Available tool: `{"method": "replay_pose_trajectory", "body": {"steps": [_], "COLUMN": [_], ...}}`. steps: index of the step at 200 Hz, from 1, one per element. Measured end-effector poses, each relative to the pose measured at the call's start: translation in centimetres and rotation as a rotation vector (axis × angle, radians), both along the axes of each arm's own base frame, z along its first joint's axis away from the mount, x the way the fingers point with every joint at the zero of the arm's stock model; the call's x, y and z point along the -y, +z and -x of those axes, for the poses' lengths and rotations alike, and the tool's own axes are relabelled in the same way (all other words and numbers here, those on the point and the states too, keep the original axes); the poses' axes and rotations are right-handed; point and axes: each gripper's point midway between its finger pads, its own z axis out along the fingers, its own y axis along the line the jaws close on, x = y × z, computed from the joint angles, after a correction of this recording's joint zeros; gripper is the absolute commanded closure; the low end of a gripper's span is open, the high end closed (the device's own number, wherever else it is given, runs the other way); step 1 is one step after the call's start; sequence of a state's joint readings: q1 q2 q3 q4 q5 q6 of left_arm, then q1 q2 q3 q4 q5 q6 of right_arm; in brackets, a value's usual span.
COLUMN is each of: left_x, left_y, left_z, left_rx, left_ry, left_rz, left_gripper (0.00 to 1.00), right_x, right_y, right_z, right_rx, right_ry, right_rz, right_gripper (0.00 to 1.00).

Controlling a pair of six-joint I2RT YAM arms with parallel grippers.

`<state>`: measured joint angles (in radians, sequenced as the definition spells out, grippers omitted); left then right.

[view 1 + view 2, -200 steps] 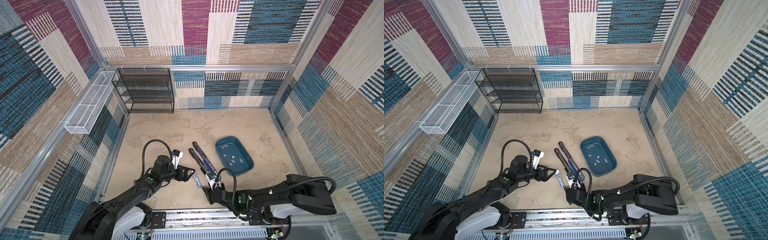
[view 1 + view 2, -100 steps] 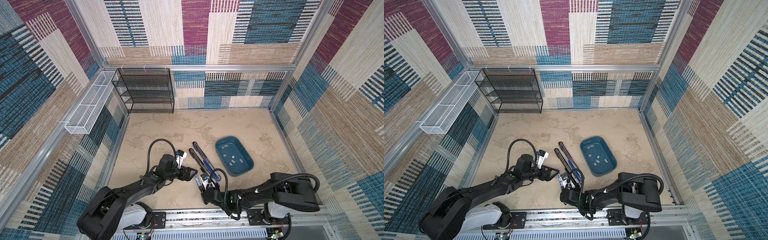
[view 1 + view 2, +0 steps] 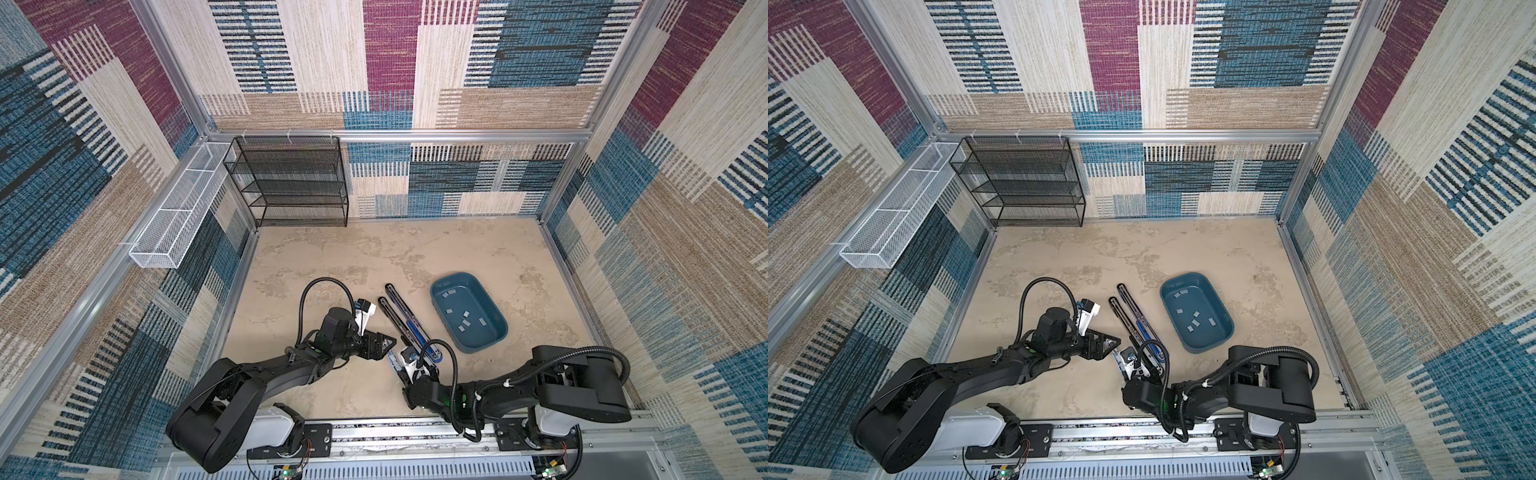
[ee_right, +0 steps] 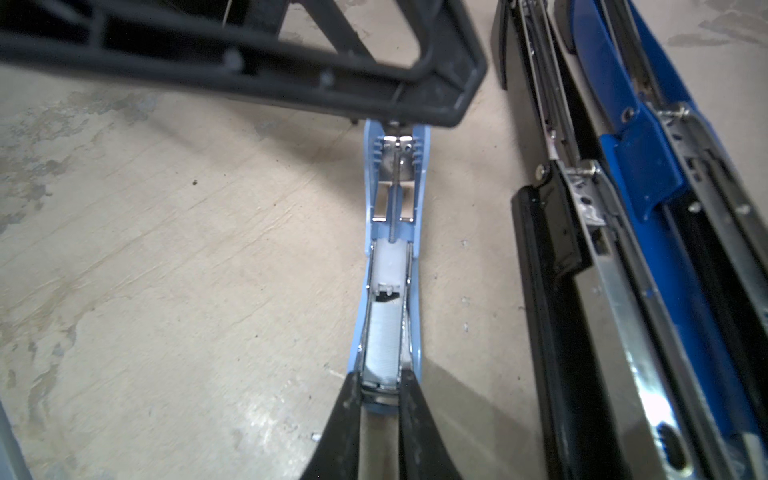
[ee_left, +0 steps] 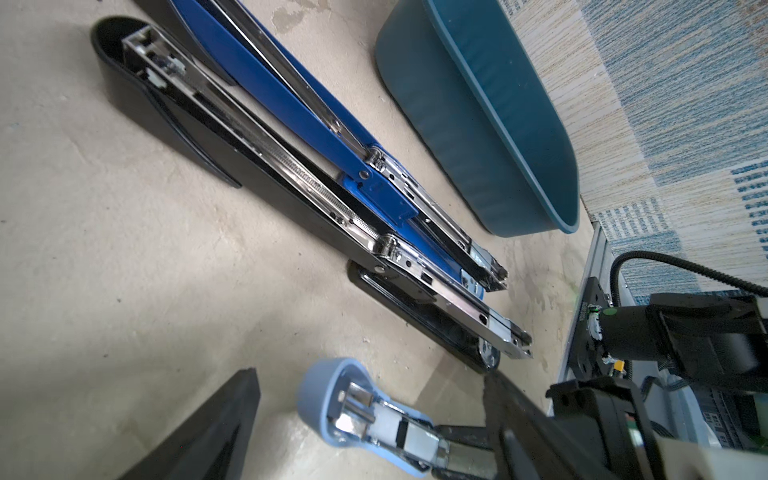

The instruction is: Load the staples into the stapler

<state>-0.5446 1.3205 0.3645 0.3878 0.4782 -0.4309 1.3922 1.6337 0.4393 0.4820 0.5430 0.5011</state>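
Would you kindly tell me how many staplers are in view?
3: a black stapler lying open, a blue stapler open beside it toward the teal tub, and a small light-blue stapler held by the right pincer. None seems hidden.

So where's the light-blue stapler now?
The light-blue stapler lies front centre in both top views, left of the black stapler's near end, gripped by the right hand.

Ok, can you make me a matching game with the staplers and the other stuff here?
Things:
1. staples
2. light-blue stapler
3. black stapler
4. black mesh shelf

Places:
A. against the back wall
B. pinched in the right gripper
C. in the teal tray
D. lying open beside the dark-blue stapler

Pairs: 1-C, 2-B, 3-D, 4-A.
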Motion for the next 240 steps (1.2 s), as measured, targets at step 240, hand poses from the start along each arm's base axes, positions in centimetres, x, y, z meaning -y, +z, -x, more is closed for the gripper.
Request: {"method": "replay_pose_trajectory", "body": {"steps": [240], "left_x": [2.3], "left_y": [0.1], "left_z": [5.4], "left_rx": [0.11], "left_ry": [-0.206], "left_rz": [0.047], "left_gripper": [0.47], "right_x": [-0.4], "right_y": [0.1], "right_z": [-0.3], "right_rx": [0.031], "right_ry": [0.006], "right_rz": [-0.014], "right_gripper": [0.77]}}
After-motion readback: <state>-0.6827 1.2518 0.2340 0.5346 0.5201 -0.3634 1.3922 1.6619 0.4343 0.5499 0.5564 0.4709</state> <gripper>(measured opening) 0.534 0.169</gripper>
